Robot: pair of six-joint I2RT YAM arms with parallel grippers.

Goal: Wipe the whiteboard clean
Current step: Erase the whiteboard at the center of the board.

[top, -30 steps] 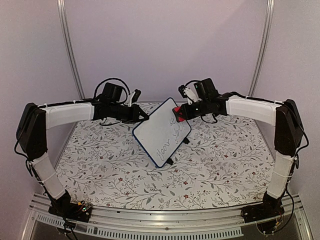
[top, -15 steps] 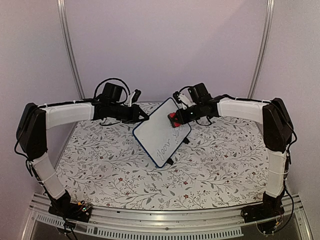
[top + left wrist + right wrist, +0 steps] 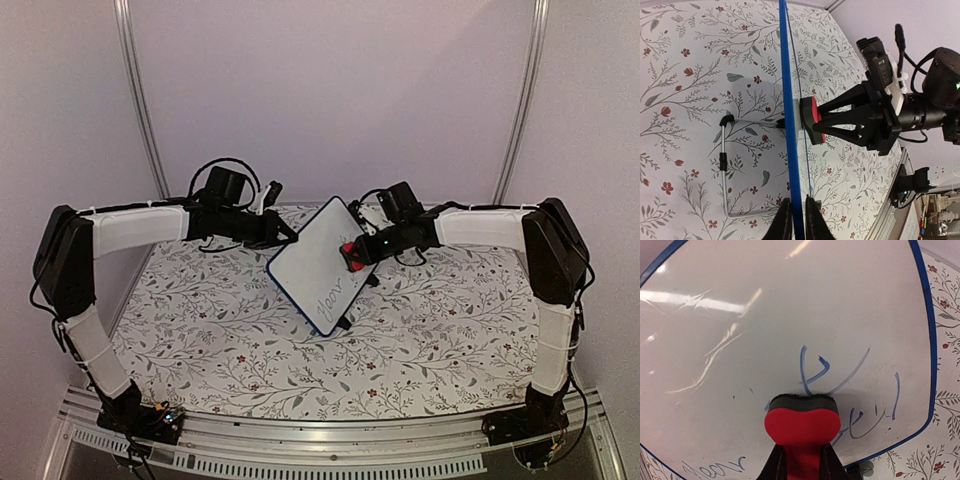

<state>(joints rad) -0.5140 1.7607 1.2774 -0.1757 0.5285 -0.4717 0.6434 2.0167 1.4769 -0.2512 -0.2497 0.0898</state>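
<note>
Eraser [image 3: 348,251] slid down-left across whiteboard [image 3: 308,268]; right jaws clamp it. Left jaws pinch the frame edge. Probably light, stiff, slick: hold by rim.

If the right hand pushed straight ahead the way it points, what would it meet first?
The whiteboard: the right hand points squarely at its face, and the red eraser it grips looks pressed against it.

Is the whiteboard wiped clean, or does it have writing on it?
Partly clean: the whiteboard looks wiped on top, but blue writing shows around the red eraser and near the bottom edge.
</note>
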